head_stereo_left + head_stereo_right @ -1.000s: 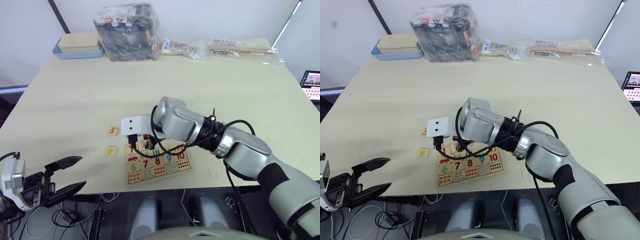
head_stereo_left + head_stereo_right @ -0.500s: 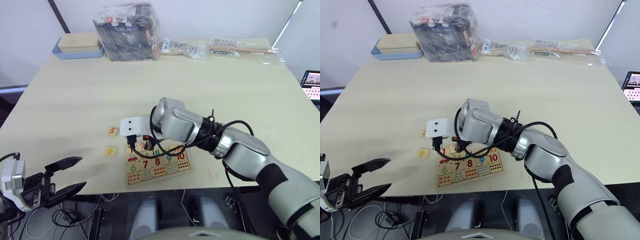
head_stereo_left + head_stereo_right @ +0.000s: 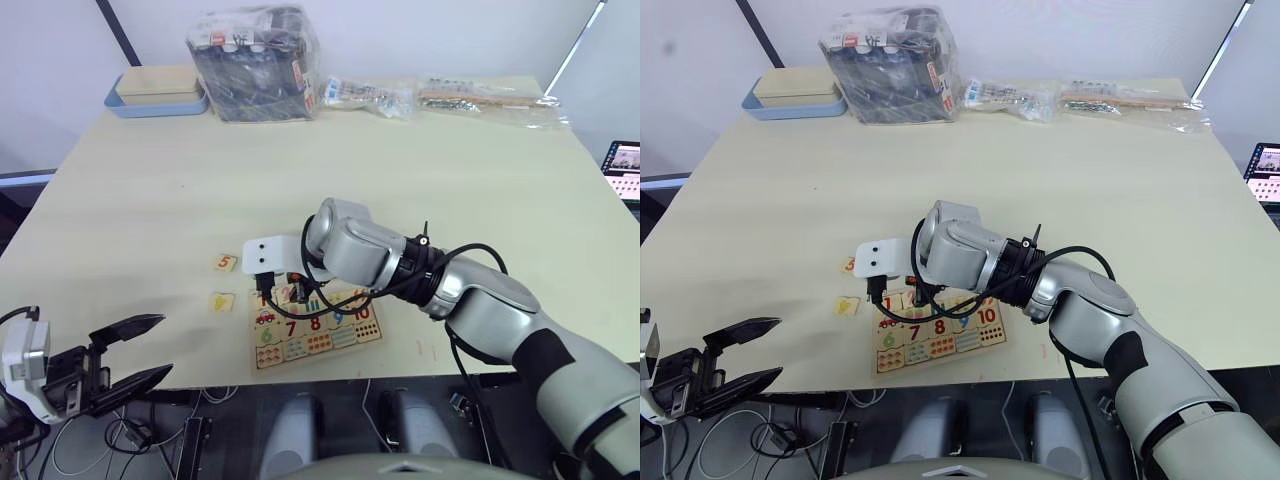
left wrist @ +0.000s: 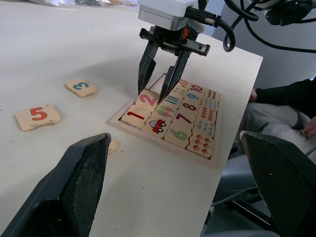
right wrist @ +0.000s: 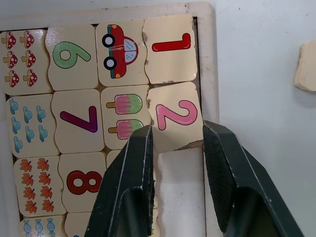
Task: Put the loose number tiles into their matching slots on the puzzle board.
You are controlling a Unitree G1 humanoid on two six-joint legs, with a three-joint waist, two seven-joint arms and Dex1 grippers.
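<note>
Starting at our left: left end effector [image 3: 125, 352] hangs low off the near edge of the surface [image 3: 420, 170], fingers spread, nothing between them, well apart from the work.

Next, on the bare surface left of the puzzle board [image 4: 148, 142]: tile 5 [image 3: 226, 262], and nearer us a tile lying face up, with a yellow design. Left wrist view also shows tile 3 [image 4: 80, 87] lying beyond the 5, loose. That makes three of the loose number tiles not yet placed.

Board sits near the front edge of the surface, approx. centre. Tile 1 [image 5: 169, 48] is seated in the corner slot by the car picture. Tile 2 [image 5: 176, 117] sits in the next slot, beside the ice-lolly picture, slightly skewed, one edge ragged against the rim.

Right end effector [image 5: 175, 148] stands over the board, tips down, fingers closed on tile 2. We judge tile 2 is about to be released, so the step in hand is the let-go.

Next move, in our view: lift clear w/o dragging tile 2, then go to tile 3, which belongs in the bare slot. Tile is thin and flat, so the pinch needs to catch its edges squarely.

Far right: bagged items along the back edge, not part of the job.
</note>
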